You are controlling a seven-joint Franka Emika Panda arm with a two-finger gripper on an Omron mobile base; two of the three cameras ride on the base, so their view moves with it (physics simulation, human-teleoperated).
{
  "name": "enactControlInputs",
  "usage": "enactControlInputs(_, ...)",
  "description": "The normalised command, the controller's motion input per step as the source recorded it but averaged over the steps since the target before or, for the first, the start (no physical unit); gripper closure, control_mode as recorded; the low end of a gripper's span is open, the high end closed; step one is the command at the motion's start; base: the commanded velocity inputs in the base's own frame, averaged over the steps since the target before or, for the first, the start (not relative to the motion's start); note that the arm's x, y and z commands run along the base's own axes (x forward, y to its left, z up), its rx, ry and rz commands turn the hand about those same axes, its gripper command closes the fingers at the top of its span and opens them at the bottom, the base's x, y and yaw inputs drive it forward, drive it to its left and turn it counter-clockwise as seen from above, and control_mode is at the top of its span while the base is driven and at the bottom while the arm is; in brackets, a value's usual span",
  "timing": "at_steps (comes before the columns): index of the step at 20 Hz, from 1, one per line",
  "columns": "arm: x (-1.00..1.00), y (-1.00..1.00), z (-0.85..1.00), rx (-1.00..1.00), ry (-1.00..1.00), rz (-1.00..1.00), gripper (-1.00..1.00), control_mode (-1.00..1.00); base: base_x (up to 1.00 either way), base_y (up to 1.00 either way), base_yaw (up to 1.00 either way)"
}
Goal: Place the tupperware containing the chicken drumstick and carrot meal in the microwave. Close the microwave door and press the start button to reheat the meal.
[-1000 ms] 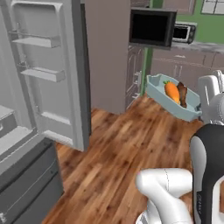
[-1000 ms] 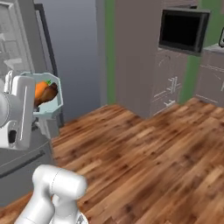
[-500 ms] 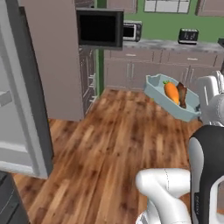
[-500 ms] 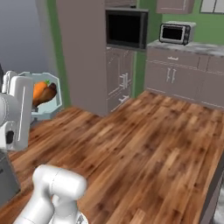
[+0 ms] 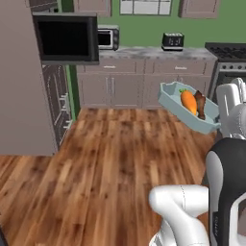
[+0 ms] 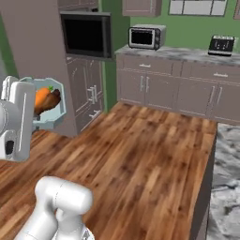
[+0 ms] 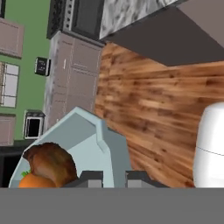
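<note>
- Tupperware [image 5: 188,110] is seen in the left base view, carried in the air at the arm's end, tilted, with the carrot [image 5: 189,101] and the chicken drumstick [image 5: 200,104] lying side by side in it. It is held by one edge, probably so the meal stays clear of the hand during the drive.
- A wood floor [image 5: 105,158] is crossed, grey cabinets [image 5: 120,89] run beneath a green wall, and a small oven [image 5: 108,38] and a toaster [image 5: 172,41] sit on the counter.
- Right base view: the tray is seen beside the white hand, well apart from the dark built-in box [image 6: 86,35], taken to be the microwave, though its door cannot be made out clearly from here.
- A marble counter edge [image 6: 225,187] is passed on the right.
- Hand view: the gripper [image 7: 114,177] is narrowed onto the tupperware's rim, the flared wall pinched between the two tips; drumstick and carrot are seen close to the fingers.
</note>
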Motion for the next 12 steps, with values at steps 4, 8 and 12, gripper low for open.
enactControlInputs(4,0.0,0.0,0.0,0.0,0.0,0.0,1.0,1.0,1.0,-0.38,-0.16)
enactControlInputs(8,0.0,0.0,0.0,0.0,0.0,0.0,1.0,1.0,1.0,-0.39,-0.05)
enactControlInputs(12,0.0,0.0,0.0,0.0,0.0,0.0,1.0,1.0,1.0,-0.5,0.0)
